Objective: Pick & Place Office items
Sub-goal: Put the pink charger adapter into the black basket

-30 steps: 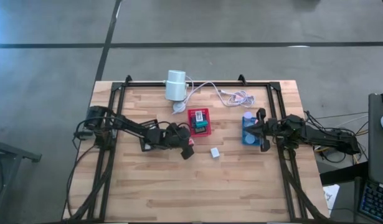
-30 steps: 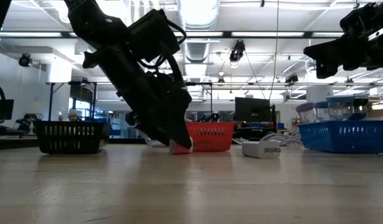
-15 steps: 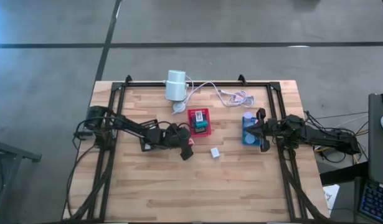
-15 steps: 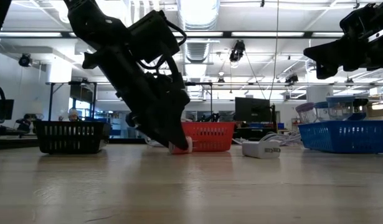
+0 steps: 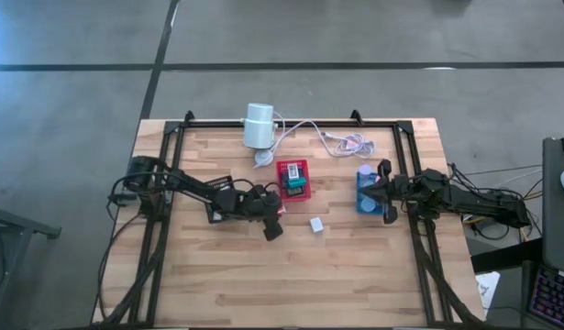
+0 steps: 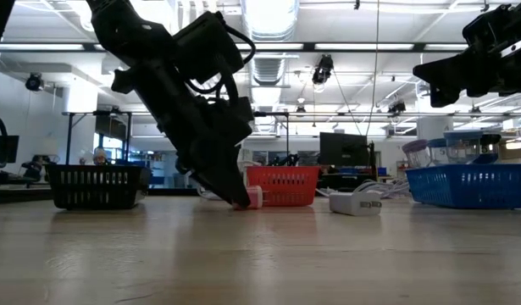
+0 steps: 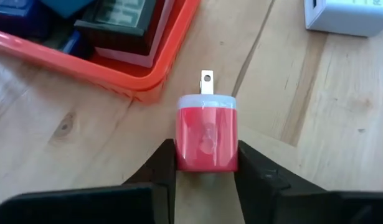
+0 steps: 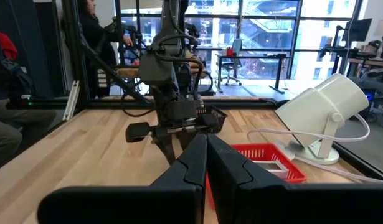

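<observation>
a red plug adapter point(image 7: 207, 138) with a white cap and metal prong lies flat on the wood.

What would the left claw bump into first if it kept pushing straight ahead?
Likely the table top: the left gripper, closed on a red plug, points steeply down at the wood, though depth is unclear.

Red tray point(image 5: 294, 179) crowds the left claw point(image 5: 273, 218); bare table point(image 5: 263, 275) lies open nearby.

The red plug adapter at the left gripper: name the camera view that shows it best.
The left wrist view: the red plug adapter fills the frame between the left gripper fingers, prong and pale cap plain. The low view shows a pink sliver at the fingertips; the high view a red speck; the right wrist view hides it.
</observation>
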### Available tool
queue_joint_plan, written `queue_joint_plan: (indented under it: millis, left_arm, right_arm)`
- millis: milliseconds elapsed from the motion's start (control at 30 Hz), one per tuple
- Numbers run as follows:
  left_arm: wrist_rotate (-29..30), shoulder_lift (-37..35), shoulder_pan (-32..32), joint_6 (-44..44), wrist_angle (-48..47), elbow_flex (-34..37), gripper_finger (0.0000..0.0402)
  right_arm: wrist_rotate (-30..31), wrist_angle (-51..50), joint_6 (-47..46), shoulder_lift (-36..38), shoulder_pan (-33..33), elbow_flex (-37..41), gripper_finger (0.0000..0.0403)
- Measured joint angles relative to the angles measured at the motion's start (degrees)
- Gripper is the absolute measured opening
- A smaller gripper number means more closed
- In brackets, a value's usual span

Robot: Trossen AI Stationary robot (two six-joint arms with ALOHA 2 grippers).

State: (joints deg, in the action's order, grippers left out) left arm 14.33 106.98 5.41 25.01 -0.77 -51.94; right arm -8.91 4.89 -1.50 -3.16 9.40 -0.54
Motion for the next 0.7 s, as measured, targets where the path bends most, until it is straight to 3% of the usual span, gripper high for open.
queue_joint_plan:
  millis: [400,700]
  left_arm:
    - [-1.7,-1.8,0.4,-1.3,-0.3,0.0,0.0102]
    - [-2.3,-13.1,3.4,-4.5,-2.3,1.0,0.0102]
  right_arm:
    - [0.0,-0.2,0.2,0.0,0.0,0.0,0.0008]
    - [0.0,-0.4,0.2,0.0,0.0,0.0,0.0008]
